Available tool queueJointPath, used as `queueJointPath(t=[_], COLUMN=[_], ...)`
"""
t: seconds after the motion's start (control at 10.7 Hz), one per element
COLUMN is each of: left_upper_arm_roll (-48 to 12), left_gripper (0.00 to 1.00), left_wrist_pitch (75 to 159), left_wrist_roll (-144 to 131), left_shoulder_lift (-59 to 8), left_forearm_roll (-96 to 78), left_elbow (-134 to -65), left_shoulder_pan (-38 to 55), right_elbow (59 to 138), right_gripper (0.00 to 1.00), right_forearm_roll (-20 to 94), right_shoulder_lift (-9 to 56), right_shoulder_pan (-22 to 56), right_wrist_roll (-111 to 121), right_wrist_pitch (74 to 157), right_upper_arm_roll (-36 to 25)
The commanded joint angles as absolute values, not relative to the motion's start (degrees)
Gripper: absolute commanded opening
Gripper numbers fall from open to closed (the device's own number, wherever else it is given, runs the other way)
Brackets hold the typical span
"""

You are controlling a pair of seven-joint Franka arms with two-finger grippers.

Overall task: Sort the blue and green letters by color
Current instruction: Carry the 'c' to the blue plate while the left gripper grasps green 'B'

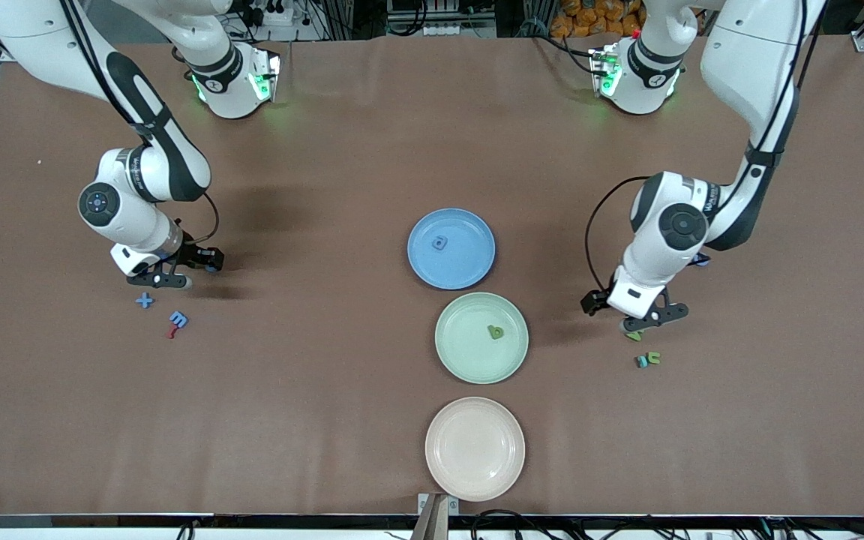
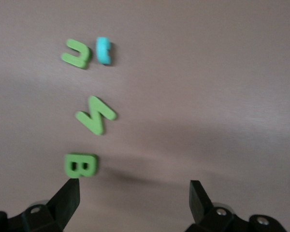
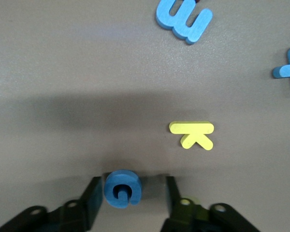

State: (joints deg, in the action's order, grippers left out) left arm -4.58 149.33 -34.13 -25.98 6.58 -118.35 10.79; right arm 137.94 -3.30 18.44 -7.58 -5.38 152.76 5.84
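blue G (image 3: 122, 188) between right tool (image 3: 130, 203) fingers

Green letters (image 2: 80, 165) read B, N, U; blue letter (image 3: 122, 188) G.

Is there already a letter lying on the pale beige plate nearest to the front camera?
No, the pale beige plate holds nothing, while the round blue plate and the light green plate each hold one letter.

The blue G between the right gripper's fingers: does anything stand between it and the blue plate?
Nothing visible does. The blue G lies on the table between the open fingers of the right gripper, and only bare table shows from there to the blue plate. The yellow K lies beside it, apart.
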Motion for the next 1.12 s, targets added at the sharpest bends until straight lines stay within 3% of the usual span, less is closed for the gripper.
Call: queueJointPath(t=[0.0,0.28,0.47,0.65,1.03], left_upper_arm_roll=[-5.01,-4.92,-4.92,-4.92,-4.83], left_gripper=[1.0,1.0,1.0,1.0,1.0], left_wrist_pitch=[150.29,150.21,150.21,150.21,150.21], left_wrist_roll=[-26.22,-25.32,-23.21,-23.12,-23.12], left_shoulder_lift=[-25.39,-27.07,-27.68,-28.65,-29.79], left_forearm_roll=[7.82,7.73,7.73,7.73,7.73], left_elbow=[-120.15,-119.88,-119.79,-119.79,-119.53], left_shoulder_pan=[6.78,5.98,5.19,4.92,4.83], right_elbow=[138.16,137.99,136.85,132.56,123.78], right_gripper=[0.34,0.03,0.0,0.0,0.0], right_forearm_roll=[-3.08,-3.08,-3.08,-2.9,1.47], right_shoulder_lift=[18.54,18.46,16.45,15.47,16.26], right_shoulder_pan=[-7.91,-7.38,-5.9,-2.04,7.45], right_wrist_roll=[-5.71,-5.97,-8.86,-16.13,-31.95], right_wrist_pitch=[153.46,153.55,151.97,146.02,141.87], right_upper_arm_roll=[6.24,6.24,6.42,6.68,8.69])
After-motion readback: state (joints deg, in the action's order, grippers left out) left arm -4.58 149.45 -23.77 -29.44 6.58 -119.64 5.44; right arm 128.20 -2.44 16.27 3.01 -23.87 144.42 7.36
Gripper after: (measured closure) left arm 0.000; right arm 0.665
